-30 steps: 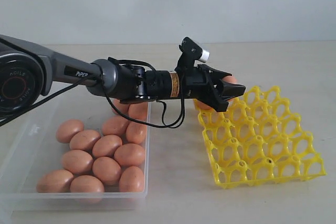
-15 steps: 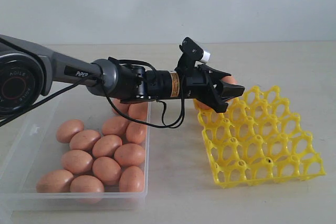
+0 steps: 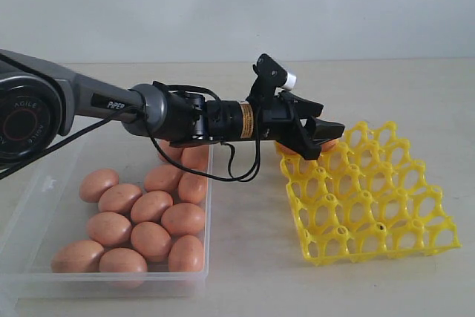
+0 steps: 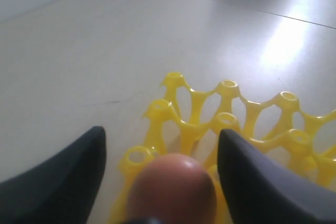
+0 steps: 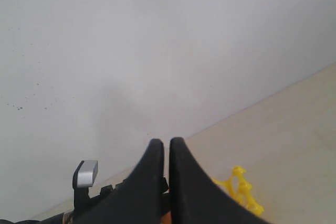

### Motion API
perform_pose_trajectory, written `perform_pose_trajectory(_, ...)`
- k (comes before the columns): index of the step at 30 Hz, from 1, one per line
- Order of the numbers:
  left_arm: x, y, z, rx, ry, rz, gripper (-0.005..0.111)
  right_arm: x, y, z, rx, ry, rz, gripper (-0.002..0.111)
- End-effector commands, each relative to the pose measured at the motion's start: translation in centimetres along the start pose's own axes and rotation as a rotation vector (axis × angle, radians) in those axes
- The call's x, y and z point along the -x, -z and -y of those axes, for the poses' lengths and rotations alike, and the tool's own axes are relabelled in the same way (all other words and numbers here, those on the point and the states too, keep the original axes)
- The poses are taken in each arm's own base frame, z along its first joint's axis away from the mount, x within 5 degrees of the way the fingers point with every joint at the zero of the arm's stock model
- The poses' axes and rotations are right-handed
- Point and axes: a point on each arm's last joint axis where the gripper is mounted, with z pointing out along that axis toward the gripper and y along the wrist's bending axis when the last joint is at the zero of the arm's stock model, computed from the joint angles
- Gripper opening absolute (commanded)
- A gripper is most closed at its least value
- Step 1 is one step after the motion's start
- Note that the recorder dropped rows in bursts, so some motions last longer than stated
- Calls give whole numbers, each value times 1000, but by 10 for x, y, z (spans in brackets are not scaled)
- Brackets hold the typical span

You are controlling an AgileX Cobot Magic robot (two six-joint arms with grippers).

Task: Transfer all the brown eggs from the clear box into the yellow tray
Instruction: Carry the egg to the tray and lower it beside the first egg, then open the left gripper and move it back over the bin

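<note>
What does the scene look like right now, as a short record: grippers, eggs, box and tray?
left gripper: open, over the yellow tray's far corner on the box side
egg: between the fingers, gaps on both sides, at the back-row cell next to that corner cell
right gripper: shut, nothing between its fingers
clear box: a dozen or so brown eggs, some hidden behind the arm

Left pincer (image 4: 161, 131) spread wide — right pincer (image 5: 167, 141) fingers pressed together.
</note>
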Motion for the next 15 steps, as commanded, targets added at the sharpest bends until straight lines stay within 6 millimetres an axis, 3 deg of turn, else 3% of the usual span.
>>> perform_pose_trajectory(1,1,-1,0,-9,17,33,59,1,0,-1,8,8,9,0)
perform_pose_trajectory(13,74,19,4,-13,21,256,58,1,0,-1,8,8,9,0)
perform_pose_trajectory(15,89,24,9,-44,2,253,53,1,0,-1,8,8,9,0)
